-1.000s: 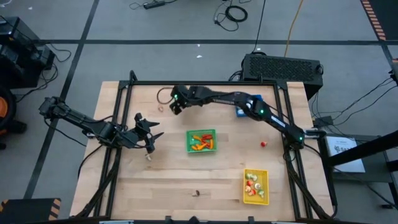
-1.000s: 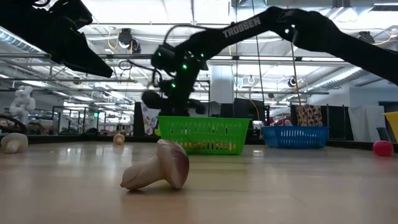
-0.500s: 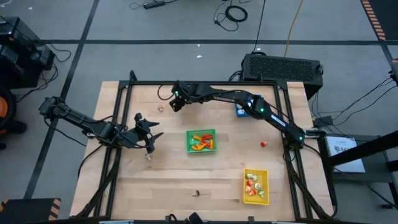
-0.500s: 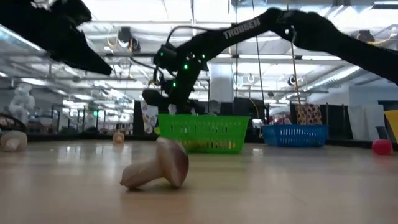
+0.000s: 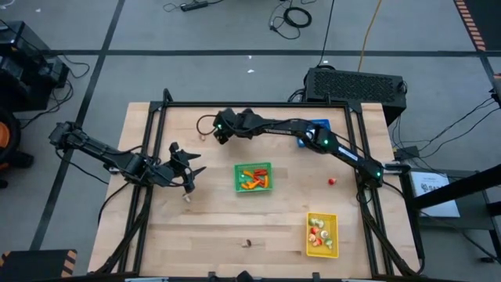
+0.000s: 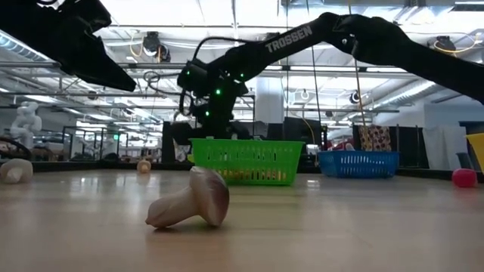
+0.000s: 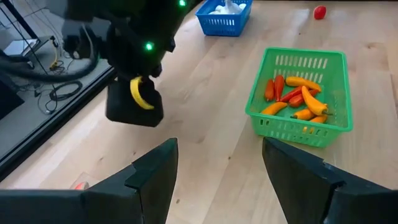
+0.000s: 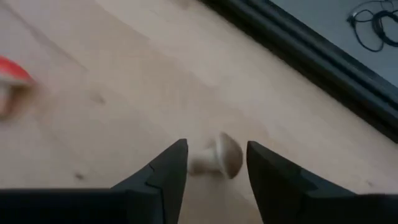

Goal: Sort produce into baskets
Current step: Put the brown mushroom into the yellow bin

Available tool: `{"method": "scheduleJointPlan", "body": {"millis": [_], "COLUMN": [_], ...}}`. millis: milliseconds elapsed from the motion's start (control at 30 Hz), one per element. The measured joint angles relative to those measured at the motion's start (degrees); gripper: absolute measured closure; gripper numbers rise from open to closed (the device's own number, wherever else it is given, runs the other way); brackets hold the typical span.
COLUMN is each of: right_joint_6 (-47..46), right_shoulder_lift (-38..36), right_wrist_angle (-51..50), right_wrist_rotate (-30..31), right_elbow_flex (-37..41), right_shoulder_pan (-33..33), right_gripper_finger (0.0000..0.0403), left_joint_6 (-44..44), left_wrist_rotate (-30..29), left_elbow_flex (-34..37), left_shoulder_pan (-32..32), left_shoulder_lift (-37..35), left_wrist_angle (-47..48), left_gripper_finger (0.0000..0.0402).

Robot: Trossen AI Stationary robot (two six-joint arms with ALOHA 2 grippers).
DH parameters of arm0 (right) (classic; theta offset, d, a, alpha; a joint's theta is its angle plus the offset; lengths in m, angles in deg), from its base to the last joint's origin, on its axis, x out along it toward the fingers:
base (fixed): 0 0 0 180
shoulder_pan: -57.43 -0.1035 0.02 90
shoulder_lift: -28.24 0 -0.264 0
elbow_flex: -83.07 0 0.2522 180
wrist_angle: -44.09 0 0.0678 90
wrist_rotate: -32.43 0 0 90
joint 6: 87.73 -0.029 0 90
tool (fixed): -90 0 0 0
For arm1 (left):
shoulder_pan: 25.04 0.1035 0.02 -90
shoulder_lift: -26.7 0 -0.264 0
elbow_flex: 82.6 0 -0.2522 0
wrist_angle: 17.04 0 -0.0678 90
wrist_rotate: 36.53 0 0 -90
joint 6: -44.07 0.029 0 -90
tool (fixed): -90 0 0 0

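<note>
My right gripper [image 8: 216, 147] reaches to the table's far left and stands open. Its two fingers are on either side of a small brown-capped mushroom [image 8: 225, 155], which lies on its side on the wood [image 5: 202, 135]; they do not touch it. My left gripper [image 7: 217, 144] hovers open and empty over the table's left part [image 5: 188, 168]. The green basket [image 5: 254, 177] holds orange and red pieces. The yellow basket [image 5: 322, 233] holds red, white and green ones. My right arm partly covers the blue basket [image 5: 311, 127], which holds white pieces [image 7: 225, 7].
Loose pieces lie on the wood: a mushroom [image 5: 188, 198] just nearer than my left gripper, another mushroom [image 6: 193, 202] near the front edge, a red piece [image 5: 332, 181] at the right, and a blurred red-and-white piece [image 8: 9, 78]. A black frame rail [image 5: 250, 104] runs along the table's far edge.
My right gripper has sunk toward the table and tipped further downward over the small mushroom at the far left. The mushroom and the other pieces have stayed where they were.
</note>
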Motion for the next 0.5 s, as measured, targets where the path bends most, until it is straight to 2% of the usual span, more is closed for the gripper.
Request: {"method": "scheduleJointPlan", "body": {"millis": [500], "right_joint_6": [3.5], "right_shoulder_lift": [-0.1], "right_wrist_angle": [0.2], "right_wrist_rotate": [-3.5], "right_elbow_flex": [-0.1], "right_shoulder_pan": [0.7], "right_gripper_finger": [0.0284], "left_joint_6": [-0.1], "left_wrist_rotate": [0.1], "left_elbow_flex": [0.0], "left_shoulder_pan": [0.0], "left_shoulder_lift": [0.0], "left_wrist_angle": [-0.1], "left_gripper_finger": [0.0159]}}
